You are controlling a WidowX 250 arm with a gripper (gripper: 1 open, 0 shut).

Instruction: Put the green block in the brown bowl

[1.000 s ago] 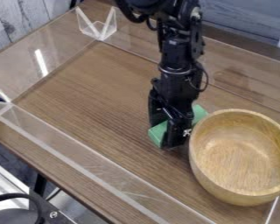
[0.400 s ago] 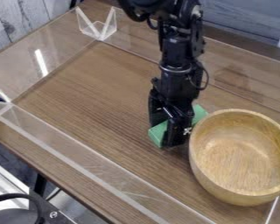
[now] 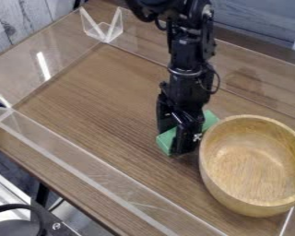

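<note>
The green block [image 3: 168,140] lies flat on the wooden table, just left of the brown bowl [image 3: 209,173]. My black gripper [image 3: 181,140] stands straight down over the block, its fingers open and straddling it, so only the block's two ends show on either side. The fingers' tips are at table height. The light wooden bowl sits at the right front with nothing in it, and its rim is about a finger's width from the gripper.
The wooden table top [image 3: 95,101] is bounded by a low clear plastic wall [image 3: 58,147] along the left and front edges. A small clear plastic stand [image 3: 103,26] sits at the back left. The arm rises up and back from the gripper.
</note>
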